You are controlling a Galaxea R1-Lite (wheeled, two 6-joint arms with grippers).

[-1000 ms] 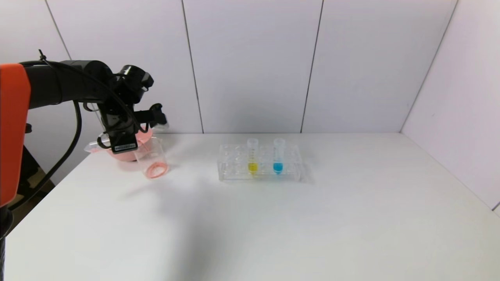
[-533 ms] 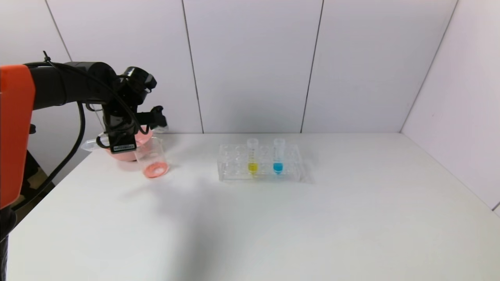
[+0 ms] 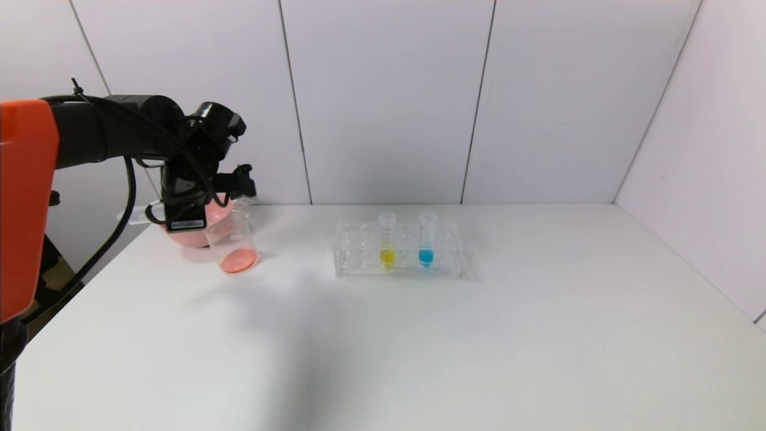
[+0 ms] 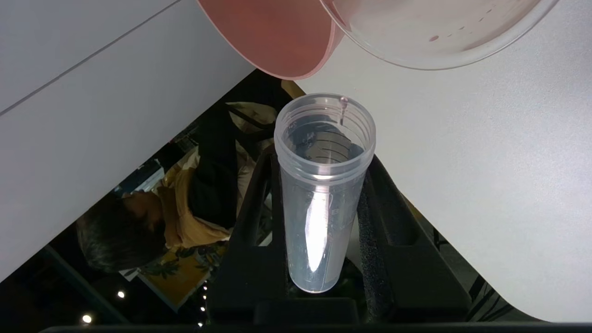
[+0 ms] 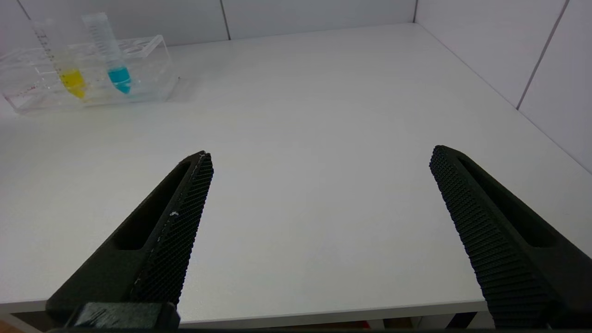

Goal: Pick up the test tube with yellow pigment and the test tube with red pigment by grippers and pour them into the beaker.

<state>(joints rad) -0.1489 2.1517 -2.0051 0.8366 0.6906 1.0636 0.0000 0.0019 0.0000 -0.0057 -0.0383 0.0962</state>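
Pouring looks done: left gripper (image 4: 323,259) jaws clamp the drained test tube with red pigment (image 4: 322,185), tipped beside the beaker (image 3: 232,242) near the bench's far-left corner — right it slowly, catching drips. Right gripper (image 5: 319,231) jaws gape, idle.

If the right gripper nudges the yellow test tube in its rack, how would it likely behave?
The test tube with yellow pigment looks like thin clear plastic with little liquid, so probably light. It stands upright in the clear rack, which should stop it tipping. Its round body suggests it would roll if laid on the table.
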